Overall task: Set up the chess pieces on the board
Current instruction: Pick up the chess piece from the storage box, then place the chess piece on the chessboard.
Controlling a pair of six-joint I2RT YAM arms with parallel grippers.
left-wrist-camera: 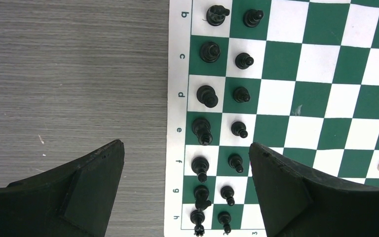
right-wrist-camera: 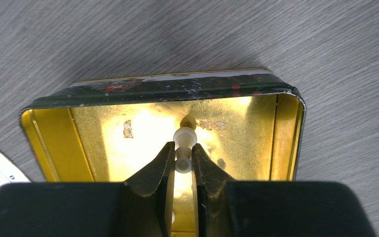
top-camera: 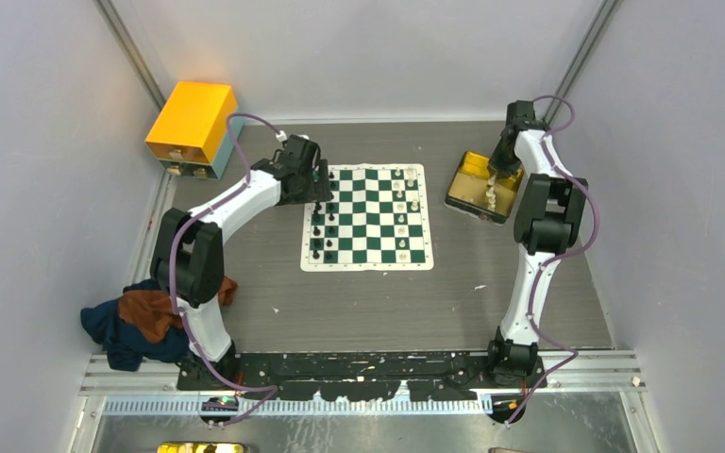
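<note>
The green and white board (top-camera: 368, 219) lies mid-table. Black chess pieces (left-wrist-camera: 208, 94) stand in two columns along its left edge; white pieces (top-camera: 404, 203) stand along its right side. My left gripper (left-wrist-camera: 186, 148) is open and empty, hovering above the black pieces near the board's left edge (top-camera: 318, 193). My right gripper (right-wrist-camera: 182, 150) is shut on a cream-white piece (right-wrist-camera: 184, 138) inside the yellow tin tray (right-wrist-camera: 286, 133) (top-camera: 480, 184), which sits right of the board.
An orange-yellow box (top-camera: 192, 125) stands at the back left. A heap of dark blue and brown cloth (top-camera: 142, 321) lies by the left arm's base. Grey walls close in the table on three sides.
</note>
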